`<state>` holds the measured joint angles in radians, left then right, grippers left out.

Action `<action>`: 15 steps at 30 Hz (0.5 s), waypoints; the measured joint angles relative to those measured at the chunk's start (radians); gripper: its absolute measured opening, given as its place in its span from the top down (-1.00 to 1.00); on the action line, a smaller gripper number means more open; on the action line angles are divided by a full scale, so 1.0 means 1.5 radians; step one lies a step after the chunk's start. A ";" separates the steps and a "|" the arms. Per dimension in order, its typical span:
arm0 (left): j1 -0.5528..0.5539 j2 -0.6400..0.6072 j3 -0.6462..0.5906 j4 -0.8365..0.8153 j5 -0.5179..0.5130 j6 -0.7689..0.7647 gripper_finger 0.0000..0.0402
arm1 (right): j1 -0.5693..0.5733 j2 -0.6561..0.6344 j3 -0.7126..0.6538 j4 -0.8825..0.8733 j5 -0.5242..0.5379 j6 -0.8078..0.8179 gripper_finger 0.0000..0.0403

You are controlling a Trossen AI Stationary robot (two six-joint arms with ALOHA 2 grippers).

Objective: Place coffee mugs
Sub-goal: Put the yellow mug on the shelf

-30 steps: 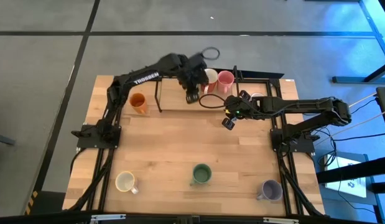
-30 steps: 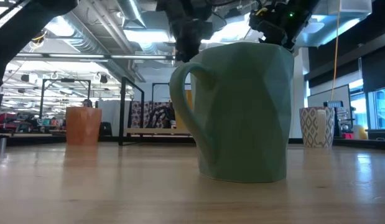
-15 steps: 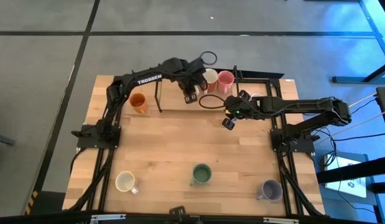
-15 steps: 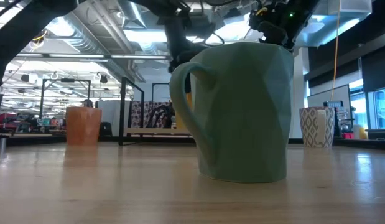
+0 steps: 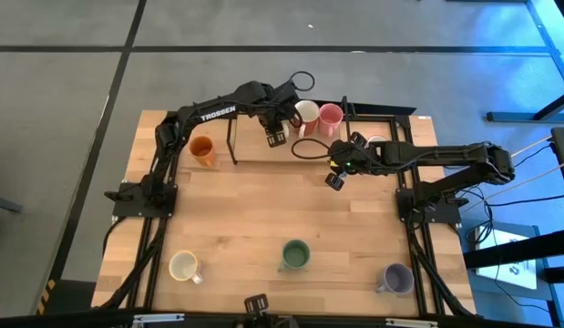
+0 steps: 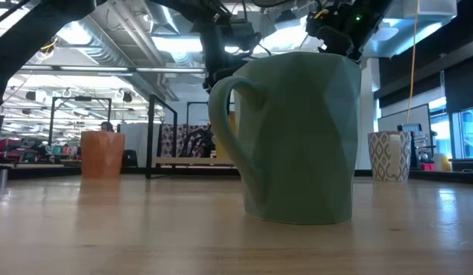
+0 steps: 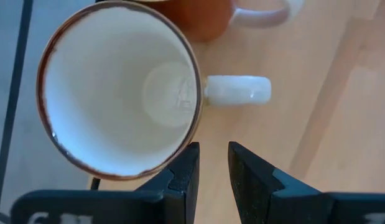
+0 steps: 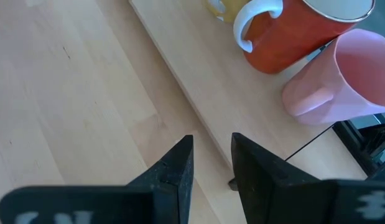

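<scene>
Grey floor crossed by dark lines surrounds a pale wooden surface [image 5: 263,196], seen from above with both dark arms reaching over its far half. A raised strip runs along the far edge, and several mugs stand there: an orange mug [image 5: 202,149] at the far left, then a red mug with a white inside [image 5: 306,114] and a pink mug [image 5: 330,116] side by side near the far middle, and another pale mug [image 5: 377,143] partly hidden behind the right arm.

Three more mugs line the near edge, well apart from one another: a cream mug [image 5: 183,265] at the near left, a green mug [image 5: 294,255] in the near middle, and a lavender mug [image 5: 395,277] at the near right. From surface height the green mug [image 6: 293,137] fills the view, handle to the left, with the orange mug [image 6: 102,153] far behind on the left and a patterned pale mug [image 6: 388,156] far behind on the right.

The left gripper [image 5: 277,128] hangs just left of a brown-rimmed mug; its wrist camera looks down into that mug [image 7: 117,99], and the jaws stand only narrowly apart, holding nothing. The right gripper [image 5: 336,169] hovers over bare wood right of centre, near the raised strip; its jaws also show a narrow gap and grip nothing, with the red mug [image 8: 298,34] and the pink mug [image 8: 341,78] ahead.
</scene>
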<state>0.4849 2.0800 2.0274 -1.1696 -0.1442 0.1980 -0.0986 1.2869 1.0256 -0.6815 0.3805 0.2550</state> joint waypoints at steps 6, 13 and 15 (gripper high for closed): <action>0.008 0.000 0.000 -0.004 -0.018 -0.001 0.61 | 0.000 0.000 0.000 0.000 0.000 0.000 0.52; 0.015 0.000 0.000 -0.006 -0.050 -0.004 0.61 | 0.000 0.000 0.000 0.000 0.000 0.000 0.52; 0.015 0.000 0.000 -0.006 -0.052 -0.004 0.61 | 0.000 0.000 0.000 0.000 0.000 0.000 0.52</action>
<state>0.5068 2.0796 2.0274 -1.1790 -0.2221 0.1925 -0.0986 1.2869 1.0256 -0.6815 0.3805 0.2550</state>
